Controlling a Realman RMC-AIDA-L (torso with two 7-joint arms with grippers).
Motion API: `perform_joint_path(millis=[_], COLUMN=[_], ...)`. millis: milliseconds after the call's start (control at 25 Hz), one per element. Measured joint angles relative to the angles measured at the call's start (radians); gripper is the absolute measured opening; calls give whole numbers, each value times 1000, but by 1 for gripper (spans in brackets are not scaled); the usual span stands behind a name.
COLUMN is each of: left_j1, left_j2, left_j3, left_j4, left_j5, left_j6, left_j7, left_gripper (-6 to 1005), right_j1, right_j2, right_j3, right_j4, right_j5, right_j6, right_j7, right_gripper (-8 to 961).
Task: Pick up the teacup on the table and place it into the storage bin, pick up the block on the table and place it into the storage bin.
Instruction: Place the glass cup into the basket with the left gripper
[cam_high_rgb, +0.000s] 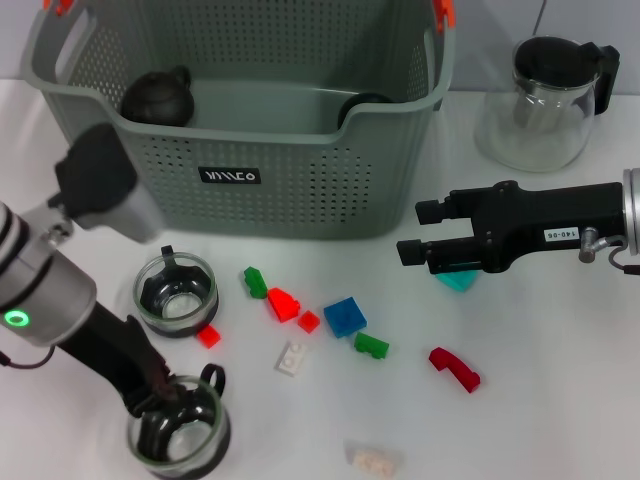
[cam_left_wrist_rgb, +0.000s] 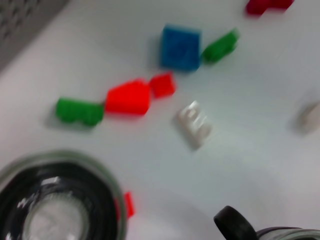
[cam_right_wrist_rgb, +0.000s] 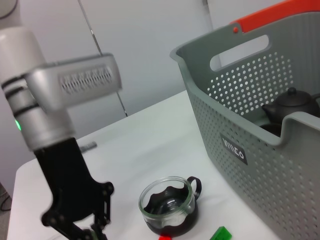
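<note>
White table (cam_high_rgb: 560, 330) under scattered blocks (cam_high_rgb: 345, 316)

Left claw (cam_high_rgb: 160, 398) reaches low with fingers close together; right claw (cam_high_rgb: 425, 232) hovers, fingers parted.
</note>
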Motion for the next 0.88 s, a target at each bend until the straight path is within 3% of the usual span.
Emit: perform_joint_path(millis=[120, 280, 440, 680, 880], left_j1=[-15, -55, -116, -235, -340], left_j2=[4, 26, 48, 76, 138], left_j3=[-106, -249, -320, -379, -361], left_j4=[33, 36, 12, -20, -135], left_j5=[-83, -225, -382, -465, -454], left_j6=[86, 182, 193, 97, -80], left_j7=[10, 23, 13, -9, -33], left_gripper=[81, 82, 82, 83, 84], right_j1=[-1, -9, -22, -40, -45], right_j2=[-4, -14, -35, -56, -71], right_j3=[2, 14, 16, 61, 73], right_j4=[0, 0, 4, 27, 44], right_j5=[-4, -4, -6, -6, -6], right_j6=[0, -5, -12, -46, -60], right_j7=[0, 0, 7, 2, 0], right_gripper=[749, 750, 749, 749, 749])
